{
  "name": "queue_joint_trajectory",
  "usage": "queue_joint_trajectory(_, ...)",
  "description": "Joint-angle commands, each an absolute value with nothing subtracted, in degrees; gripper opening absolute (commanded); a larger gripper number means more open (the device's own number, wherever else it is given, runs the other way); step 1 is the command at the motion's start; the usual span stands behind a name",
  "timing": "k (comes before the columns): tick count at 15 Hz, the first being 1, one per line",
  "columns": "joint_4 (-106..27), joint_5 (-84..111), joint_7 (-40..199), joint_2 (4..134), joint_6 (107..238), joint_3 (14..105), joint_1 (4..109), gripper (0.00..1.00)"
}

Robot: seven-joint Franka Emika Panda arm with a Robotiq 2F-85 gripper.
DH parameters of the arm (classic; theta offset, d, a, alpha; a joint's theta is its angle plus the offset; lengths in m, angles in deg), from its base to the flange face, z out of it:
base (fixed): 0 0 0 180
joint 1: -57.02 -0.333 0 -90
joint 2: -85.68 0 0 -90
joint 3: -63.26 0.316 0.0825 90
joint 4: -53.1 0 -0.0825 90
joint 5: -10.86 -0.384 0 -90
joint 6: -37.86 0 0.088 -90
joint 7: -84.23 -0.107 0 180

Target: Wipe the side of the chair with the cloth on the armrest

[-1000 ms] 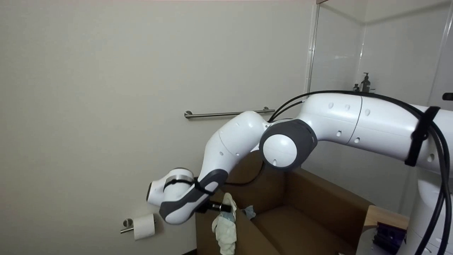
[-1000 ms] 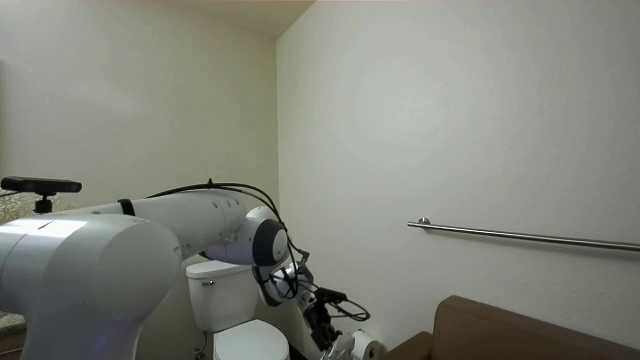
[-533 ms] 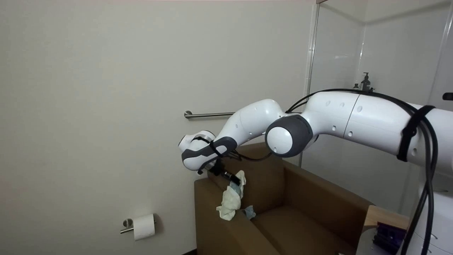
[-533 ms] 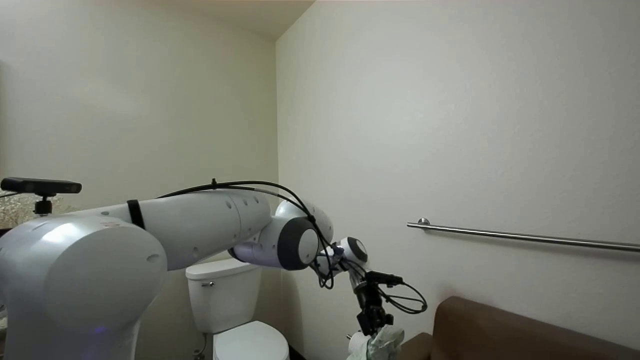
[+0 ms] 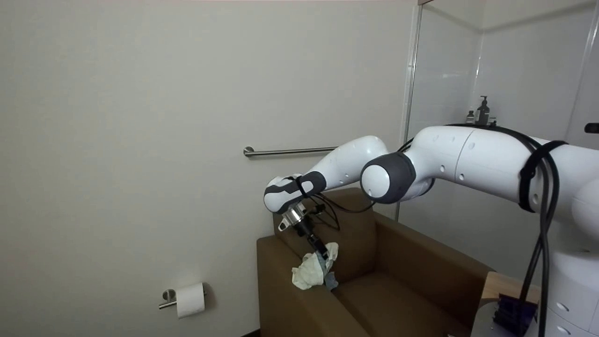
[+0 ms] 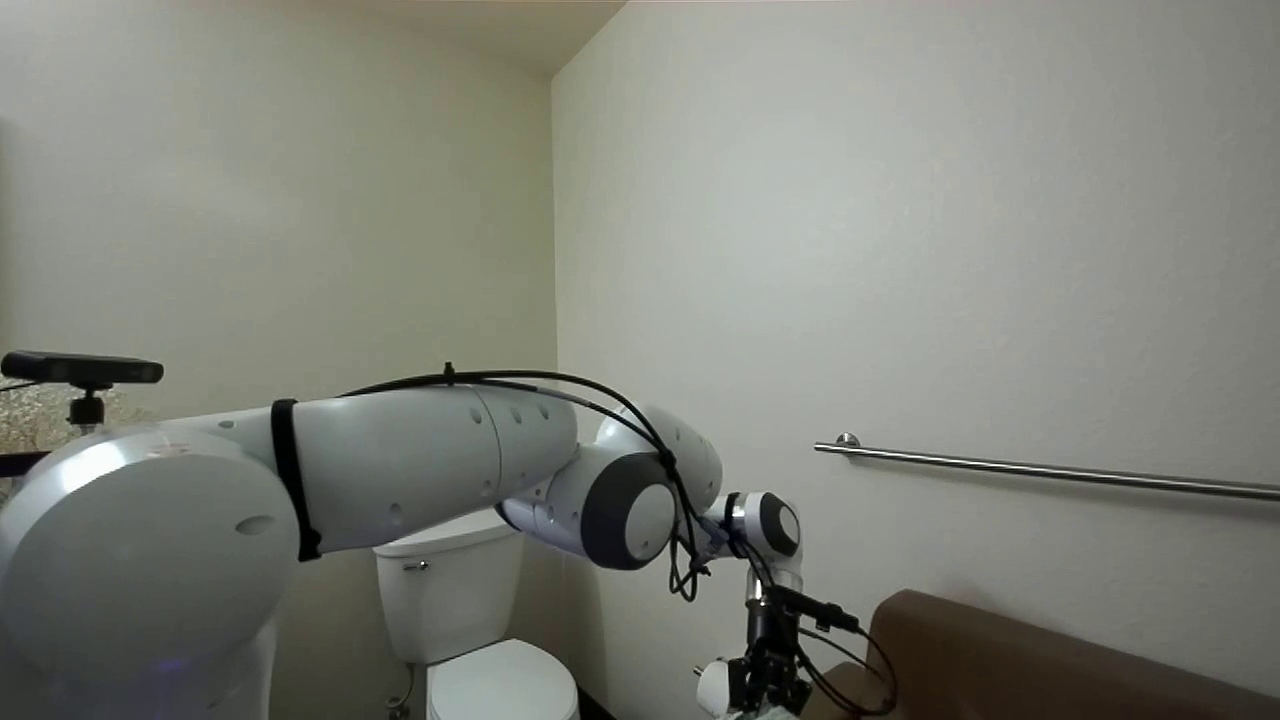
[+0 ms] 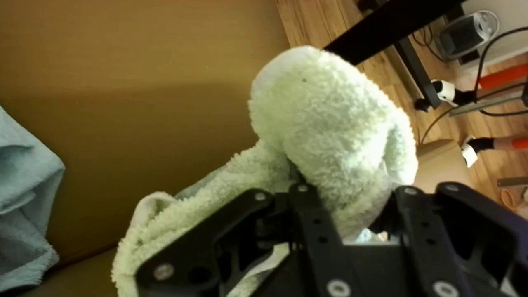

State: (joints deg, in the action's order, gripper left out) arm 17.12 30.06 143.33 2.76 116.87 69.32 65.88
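Pale wall (image 5: 117,140) spreads behind the brown chair (image 5: 398,299) in an exterior view, with a toilet-paper roll (image 5: 190,300) mounted left of the chair. At the chair's armrest (image 5: 320,306) on that side is the white cloth (image 5: 307,273), bunched between the fingers (image 7: 317,235) of the gripper (image 7: 355,202), which pinch a fold of it; whether the cloth touches the chair I cannot tell. Next, a blue cloth (image 5: 331,281) shows at the armrest's inner edge. Right of the chair sits a purple object (image 5: 514,314).
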Motion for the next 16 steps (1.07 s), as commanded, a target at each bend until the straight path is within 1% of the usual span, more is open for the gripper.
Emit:
queue_joint_trajectory(1,18.4,22.9,140.2,2.9,115.6,73.9,67.5,0.07)
queue_joint_trajectory(4,19.2,17.5,136.8,2.2,118.6,76.4,68.2,0.07)
queue_joint_trajectory(7,20.0,14.5,130.7,0.2,123.7,76.2,68.8,0.07)
queue_joint_trajectory(8,18.2,10.7,129.6,1.0,125.8,72.5,68.4,0.07)
queue_joint_trajectory(11,15.9,6.5,124.6,0.9,130.1,70.4,69.8,0.07)
queue_joint_trajectory(16,15.9,1.7,115.7,0.6,131.9,69.4,72.5,0.07)
